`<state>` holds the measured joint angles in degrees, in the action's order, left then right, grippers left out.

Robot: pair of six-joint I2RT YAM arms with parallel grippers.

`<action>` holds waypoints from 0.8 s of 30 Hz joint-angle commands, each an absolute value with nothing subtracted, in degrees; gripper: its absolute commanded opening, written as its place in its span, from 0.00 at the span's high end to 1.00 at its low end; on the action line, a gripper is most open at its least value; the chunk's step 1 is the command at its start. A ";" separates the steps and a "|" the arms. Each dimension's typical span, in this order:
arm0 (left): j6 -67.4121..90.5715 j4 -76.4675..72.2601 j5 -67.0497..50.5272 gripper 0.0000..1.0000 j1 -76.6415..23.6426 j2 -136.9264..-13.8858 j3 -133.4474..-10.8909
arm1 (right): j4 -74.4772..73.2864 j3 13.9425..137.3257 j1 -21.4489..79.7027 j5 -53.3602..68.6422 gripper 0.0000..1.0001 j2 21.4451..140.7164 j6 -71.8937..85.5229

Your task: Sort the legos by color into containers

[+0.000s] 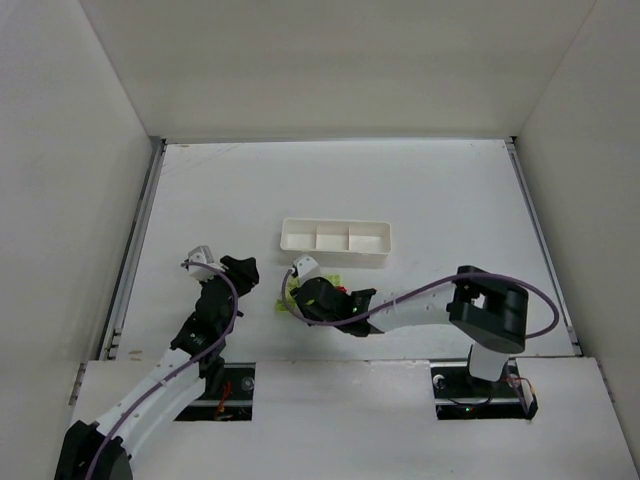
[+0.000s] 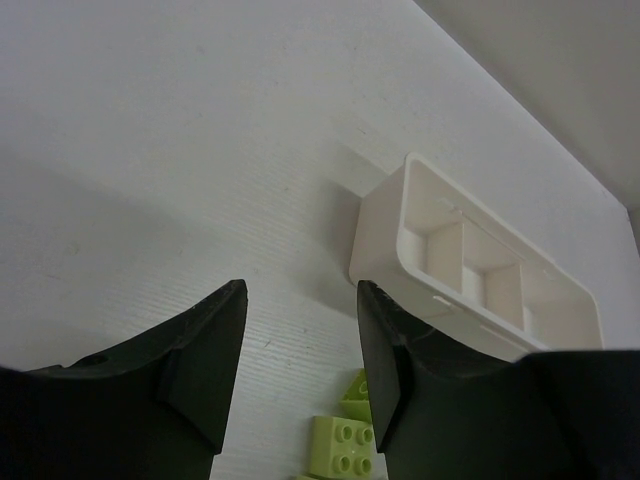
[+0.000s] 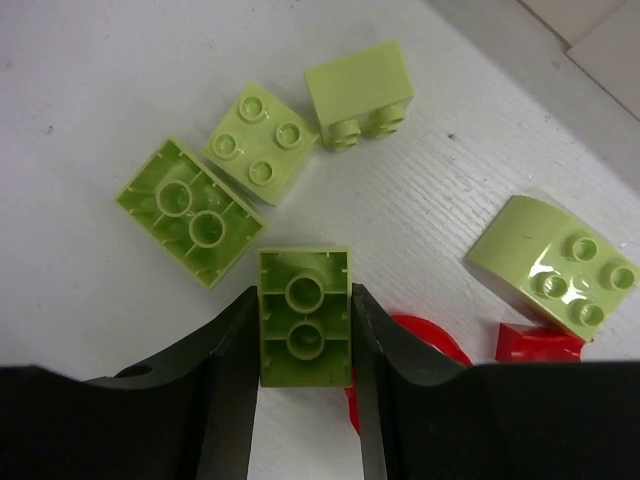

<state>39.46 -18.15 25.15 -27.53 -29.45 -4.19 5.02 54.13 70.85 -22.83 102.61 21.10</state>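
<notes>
My right gripper is shut on a yellow-green lego, held underside up just above the table. Around it lie more yellow-green legos: one underside up, one studs up, one on its side, a curved one. Red pieces lie beneath the right finger. In the top view the right gripper hangs over this pile, in front of the white three-compartment tray. My left gripper is open and empty, left of the pile. No orange lego shows.
The tray lies ahead and to the right of the left gripper, its compartments looking empty. Two yellow-green legos lie by the left gripper's right finger. White walls enclose the table on three sides.
</notes>
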 commanded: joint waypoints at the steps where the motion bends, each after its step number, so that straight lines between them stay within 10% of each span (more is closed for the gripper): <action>1: 39.46 -21.36 23.91 0.53 -26.94 -30.32 -3.87 | 6.94 54.15 69.75 -24.52 0.76 93.19 22.06; 24: 44.03 9.83 36.55 0.50 -53.11 -32.60 -16.96 | 5.63 50.62 41.53 -29.70 0.71 87.80 28.39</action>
<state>40.86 0.40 29.80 -47.86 -31.88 -12.51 5.80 48.99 42.28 -28.51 86.02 27.40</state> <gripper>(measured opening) 0.469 0.417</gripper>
